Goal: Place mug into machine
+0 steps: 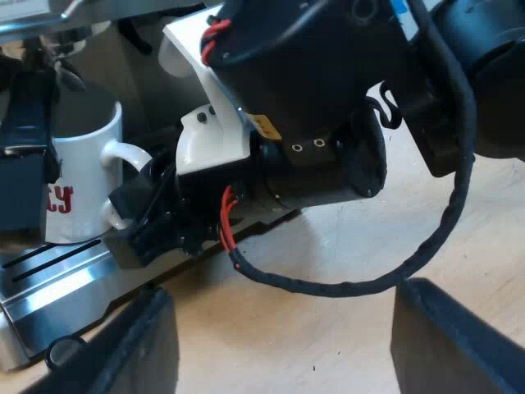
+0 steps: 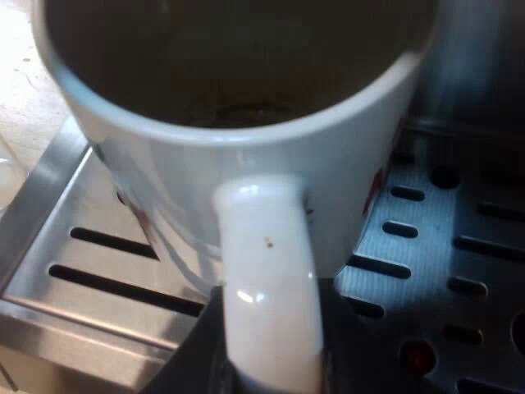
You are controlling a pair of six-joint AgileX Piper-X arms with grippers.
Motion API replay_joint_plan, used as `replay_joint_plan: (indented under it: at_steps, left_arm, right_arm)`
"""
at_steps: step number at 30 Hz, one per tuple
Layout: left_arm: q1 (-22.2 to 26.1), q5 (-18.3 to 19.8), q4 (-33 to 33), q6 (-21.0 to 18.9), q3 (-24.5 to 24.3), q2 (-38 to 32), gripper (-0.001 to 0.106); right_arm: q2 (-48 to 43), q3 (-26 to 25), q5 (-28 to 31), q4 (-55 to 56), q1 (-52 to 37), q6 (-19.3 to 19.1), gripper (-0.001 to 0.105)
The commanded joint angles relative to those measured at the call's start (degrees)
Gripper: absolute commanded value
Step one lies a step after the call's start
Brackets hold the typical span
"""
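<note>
**Mug on the drip tray, gripped by its handle**

Left wrist view, nearest first: the left gripper [image 1: 287,349] hangs over the pale wooden table [image 1: 344,263]. Its two black fingers [image 1: 135,349] are set wide apart with nothing between them. Beyond them the right arm reaches across the table. The right gripper [image 1: 138,215] sits at the handle of a white ceramic mug [image 1: 82,164] with red lettering. The mug stands upright on a slotted stainless-steel drip tray [image 1: 49,283].

Right wrist view, nearest first: the right gripper [image 2: 267,369] has its dark fingers [image 2: 190,369] against both sides of the mug's white loop handle [image 2: 267,271], clamped on it. Past the handle, the white ceramic mug [image 2: 246,139] shows its open mouth and dark interior. Its base appears to rest on the drip tray [image 2: 98,271], partly over the long slots and partly over the shorter perforations. Whether the base bears fully on the metal cannot be told. Behind the mug rises the grey steel front of the espresso machine [image 2: 480,74].
</note>
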Motion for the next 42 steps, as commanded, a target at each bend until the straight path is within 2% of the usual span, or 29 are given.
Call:
replay_joint_plan:
  at_steps: [1, 3, 5, 8, 20, 32, 39, 42]
  left_arm:
    - [-0.03, 0.34, -1.03, -0.62, -0.09, 0.01, 0.058]
    - [-0.03, 0.34, -1.03, -0.62, -0.09, 0.01, 0.058]
    - [-0.03, 0.34, -1.03, -0.62, -0.09, 0.01, 0.058]
    - [-0.03, 0.34, -1.03, -0.62, -0.09, 0.01, 0.058]
    - [-0.03, 0.34, -1.03, -0.62, -0.09, 0.01, 0.058]
    - [-0.03, 2.46, -1.03, -0.62, -0.09, 0.01, 0.058]
    - [-0.03, 3.62, -1.03, -0.62, -0.09, 0.01, 0.058]
    - [-0.03, 3.74, -1.03, -0.62, -0.09, 0.01, 0.058]
  right_arm:
    - [-0.11, -0.90, 0.57, -1.06, -0.22, -0.67, 0.014]
    - [-0.11, -0.90, 0.83, -1.06, -0.22, -0.67, 0.034]
    - [-0.11, -0.90, 0.95, -1.06, -0.22, -0.67, 0.046]
    - [-0.24, -0.90, 2.37, -1.06, -0.01, -0.67, 0.054]
    - [-2.56, -0.79, 5.57, -0.44, 4.17, -0.27, 0.054]
    - [0.21, -0.79, 9.64, -6.13, 2.61, 1.66, 0.054]
    - [1.02, -0.79, 15.38, -6.78, 2.41, 3.61, 0.054]
    - [1.19, -0.79, 16.07, -8.32, 1.53, 3.60, 0.054]
